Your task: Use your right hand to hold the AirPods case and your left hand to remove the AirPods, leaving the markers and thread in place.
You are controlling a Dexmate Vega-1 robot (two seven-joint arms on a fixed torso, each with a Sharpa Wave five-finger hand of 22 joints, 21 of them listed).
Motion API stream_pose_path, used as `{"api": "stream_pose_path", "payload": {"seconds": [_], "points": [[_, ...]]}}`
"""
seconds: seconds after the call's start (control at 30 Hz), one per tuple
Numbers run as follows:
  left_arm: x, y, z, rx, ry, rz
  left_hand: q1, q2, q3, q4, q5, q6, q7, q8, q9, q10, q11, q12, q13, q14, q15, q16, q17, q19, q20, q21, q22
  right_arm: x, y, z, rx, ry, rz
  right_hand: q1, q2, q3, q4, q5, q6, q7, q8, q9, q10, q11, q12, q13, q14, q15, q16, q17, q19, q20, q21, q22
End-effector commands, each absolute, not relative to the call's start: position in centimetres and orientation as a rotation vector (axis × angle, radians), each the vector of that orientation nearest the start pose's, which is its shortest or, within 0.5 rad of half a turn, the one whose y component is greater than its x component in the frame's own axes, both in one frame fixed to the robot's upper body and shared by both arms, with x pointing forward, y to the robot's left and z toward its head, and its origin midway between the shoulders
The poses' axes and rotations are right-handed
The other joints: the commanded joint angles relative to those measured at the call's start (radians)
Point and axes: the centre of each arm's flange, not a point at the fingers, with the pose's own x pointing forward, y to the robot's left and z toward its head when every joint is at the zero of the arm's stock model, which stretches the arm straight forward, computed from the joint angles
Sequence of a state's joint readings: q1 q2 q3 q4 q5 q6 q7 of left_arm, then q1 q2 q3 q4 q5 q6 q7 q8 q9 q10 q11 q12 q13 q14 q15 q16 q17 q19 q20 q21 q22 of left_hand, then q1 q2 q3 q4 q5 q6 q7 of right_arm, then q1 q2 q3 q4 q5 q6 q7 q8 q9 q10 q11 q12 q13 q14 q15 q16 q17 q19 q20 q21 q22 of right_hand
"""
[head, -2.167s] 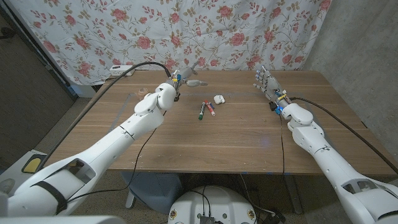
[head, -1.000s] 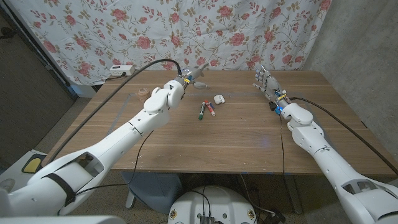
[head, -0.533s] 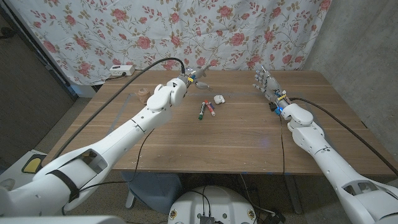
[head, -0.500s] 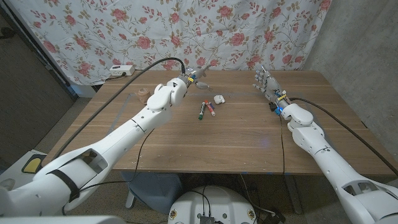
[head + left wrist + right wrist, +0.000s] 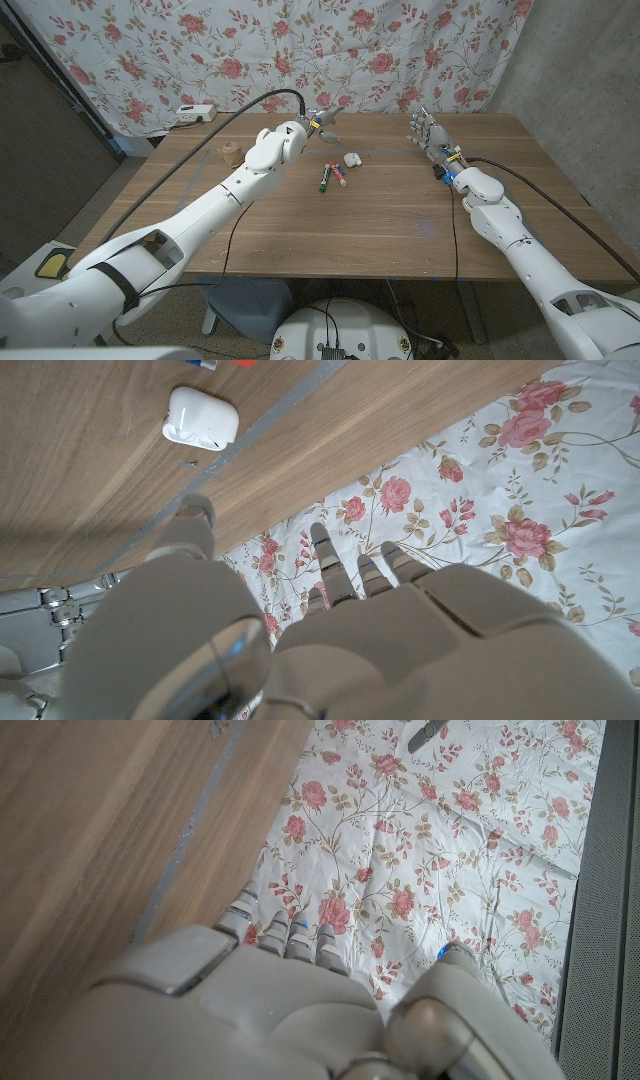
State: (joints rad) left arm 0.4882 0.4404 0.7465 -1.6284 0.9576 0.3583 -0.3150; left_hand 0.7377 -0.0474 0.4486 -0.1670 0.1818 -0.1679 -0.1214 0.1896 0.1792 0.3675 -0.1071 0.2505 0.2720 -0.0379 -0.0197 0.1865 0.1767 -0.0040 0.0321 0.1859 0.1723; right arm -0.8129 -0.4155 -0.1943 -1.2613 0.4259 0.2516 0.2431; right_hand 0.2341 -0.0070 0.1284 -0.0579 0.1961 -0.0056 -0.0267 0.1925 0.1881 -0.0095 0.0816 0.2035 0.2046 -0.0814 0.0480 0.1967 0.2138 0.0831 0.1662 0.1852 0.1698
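Note:
The white AirPods case [image 5: 351, 159] lies closed on the wooden table [image 5: 380, 220], right of the table's middle toward the back; the left wrist view has the case [image 5: 200, 418] too. Three markers [image 5: 332, 177] lie just in front of it. A small brown spool of thread [image 5: 233, 152] sits to the left. My left hand [image 5: 322, 118] hovers behind and left of the case, fingers apart, holding nothing. My right hand [image 5: 428, 133] stands upright at the back right, fingers spread and empty, well right of the case.
A flowered cloth [image 5: 300, 50] hangs right behind the table's back edge. A white power strip [image 5: 195, 111] lies at the back left corner. A cable [image 5: 200, 125] runs along my left arm.
My left arm has swung right and farther back, bringing the hand nearer the case and uncovering the thread spool. The right arm, case and markers have stayed put.

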Motion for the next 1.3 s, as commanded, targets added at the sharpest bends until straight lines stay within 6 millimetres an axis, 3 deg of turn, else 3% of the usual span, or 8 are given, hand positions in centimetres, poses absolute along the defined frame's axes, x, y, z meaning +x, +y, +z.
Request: {"api": "stream_pose_path", "payload": {"seconds": [0.03, 0.67, 0.83, 1.3], "points": [[63.1, 8.3, 10.9, 1.663, -0.565, 0.057, -0.003, -0.011, -0.004, 0.003, 0.000, -0.212, 0.007, 0.000, 0.003, 0.002, 0.005, -0.006, 0.003, -0.011, -0.002, 0.002, 0.003, -0.009, 0.004, -0.002, 0.000, 65.4, -29.9, 0.1, -0.107, -0.646, 0.283, 0.000, 0.008, 0.004, -0.006, -0.003, 0.000, -0.007, 0.004, 0.004, -0.001, 0.001, 0.004, 0.001, -0.009, 0.004, 0.009, 0.001, -0.006, 0.002, 0.004, 0.002], [64.0, 7.6, 9.5, 1.634, -0.536, 0.048, -0.025, -0.018, -0.018, 0.016, -0.007, -0.212, 0.012, 0.000, 0.003, -0.001, 0.006, -0.008, 0.005, -0.012, 0.002, 0.006, 0.004, -0.009, 0.006, 0.001, 0.001, 65.3, -30.1, 0.0, -0.096, -0.663, 0.292, 0.000, 0.010, 0.004, -0.008, -0.003, 0.000, -0.007, 0.004, 0.004, -0.001, 0.000, 0.004, 0.001, -0.008, 0.004, 0.010, 0.000, -0.006, 0.002, 0.004, 0.002], [64.3, 7.4, 9.1, 1.621, -0.532, 0.032, -0.030, -0.019, -0.021, 0.019, -0.008, -0.212, 0.012, 0.000, 0.003, -0.001, 0.006, -0.008, 0.006, -0.012, 0.001, 0.006, 0.004, -0.010, 0.006, 0.001, 0.001, 65.1, -30.1, 0.1, -0.093, -0.671, 0.296, 0.003, 0.010, 0.005, -0.012, -0.004, 0.002, -0.006, 0.005, 0.004, 0.008, 0.024, 0.007, 0.000, 0.005, 0.013, 0.014, -0.002, 0.003, -0.009, 0.007, 0.002], [64.7, 7.4, 8.5, 1.603, -0.512, 0.025, -0.037, -0.018, -0.025, 0.023, -0.008, -0.212, 0.014, 0.001, 0.003, -0.003, 0.005, -0.009, 0.007, -0.015, 0.001, 0.006, 0.004, -0.011, 0.006, 0.001, 0.001, 64.7, -30.0, 0.4, -0.098, -0.683, 0.305, 0.005, 0.009, 0.004, -0.015, -0.004, 0.003, -0.005, 0.005, 0.004, 0.006, 0.023, 0.005, -0.001, 0.002, 0.012, 0.012, -0.004, 0.002, -0.011, 0.006, 0.002]]}}
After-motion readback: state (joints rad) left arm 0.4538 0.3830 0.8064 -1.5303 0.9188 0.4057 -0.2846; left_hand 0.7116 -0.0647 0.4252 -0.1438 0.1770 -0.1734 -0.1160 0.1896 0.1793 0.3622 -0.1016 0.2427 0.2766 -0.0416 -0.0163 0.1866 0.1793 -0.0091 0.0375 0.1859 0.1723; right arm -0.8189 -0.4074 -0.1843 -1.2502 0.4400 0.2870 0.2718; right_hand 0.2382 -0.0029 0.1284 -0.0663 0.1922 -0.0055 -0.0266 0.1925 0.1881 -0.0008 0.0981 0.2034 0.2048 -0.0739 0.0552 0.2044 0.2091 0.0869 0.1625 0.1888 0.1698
